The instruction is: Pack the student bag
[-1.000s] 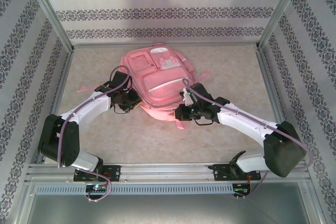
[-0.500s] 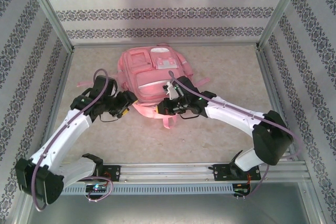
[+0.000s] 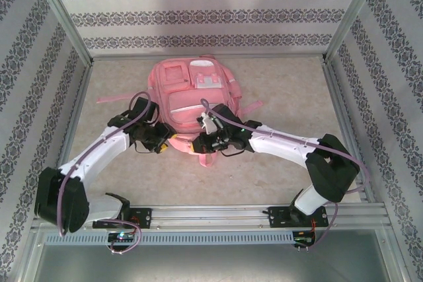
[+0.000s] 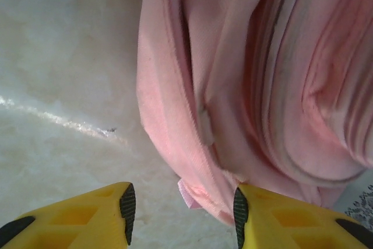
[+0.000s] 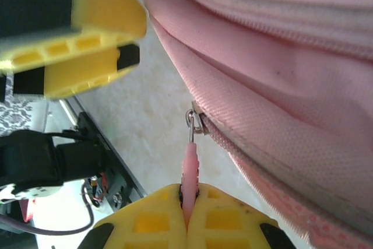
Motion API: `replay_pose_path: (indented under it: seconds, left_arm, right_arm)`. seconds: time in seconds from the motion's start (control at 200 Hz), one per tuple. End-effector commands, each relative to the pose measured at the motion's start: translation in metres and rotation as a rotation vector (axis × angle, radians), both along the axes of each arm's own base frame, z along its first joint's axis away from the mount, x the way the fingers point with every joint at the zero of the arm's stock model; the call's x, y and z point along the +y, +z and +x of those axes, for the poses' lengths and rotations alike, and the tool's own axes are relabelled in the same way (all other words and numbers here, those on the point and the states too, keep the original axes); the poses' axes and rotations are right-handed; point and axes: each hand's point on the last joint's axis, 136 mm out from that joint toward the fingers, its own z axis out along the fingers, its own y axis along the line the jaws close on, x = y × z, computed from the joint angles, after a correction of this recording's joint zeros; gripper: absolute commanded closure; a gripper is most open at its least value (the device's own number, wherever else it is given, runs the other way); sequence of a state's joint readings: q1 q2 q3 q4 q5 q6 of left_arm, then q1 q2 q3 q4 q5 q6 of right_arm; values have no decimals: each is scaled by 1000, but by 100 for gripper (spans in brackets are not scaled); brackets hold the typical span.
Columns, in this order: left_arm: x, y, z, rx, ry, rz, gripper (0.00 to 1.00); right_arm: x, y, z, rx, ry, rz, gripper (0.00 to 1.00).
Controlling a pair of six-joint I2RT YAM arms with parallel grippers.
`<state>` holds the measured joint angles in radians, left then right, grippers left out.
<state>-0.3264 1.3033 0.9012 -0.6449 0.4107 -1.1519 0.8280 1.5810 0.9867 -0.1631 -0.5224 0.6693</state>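
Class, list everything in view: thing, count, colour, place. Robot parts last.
student bag: one, pink, flat on the table, toward the far wall.
zip pull: one, pink, at the bag's near edge.
table: one, beige marbled, under everything.
walls: three, white with dark patterned stripes, around the table.
rail: one, silver, along the near edge.
arms: two, white and black, reaching to the bag.
left gripper: one, yellow, open at the bag's edge.
right gripper: one, yellow, shut on the zip pull.
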Motion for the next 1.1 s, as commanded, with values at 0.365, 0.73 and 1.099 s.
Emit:
replay_pose_path:
  seconds: [0.365, 0.73, 1.099]
  left_arm:
    - [-16, -8, 52, -30, -84, 57, 51]
    - [1, -1, 25, -34, -61, 92, 64]
    - [16, -21, 15, -48, 38, 78, 51]
  right_arm:
    - [-17, -84, -16, 41, -6, -195, 100]
    - [-13, -50, 6, -14, -70, -122, 100]
    - [-9, -20, 17, 2, -109, 10, 100]
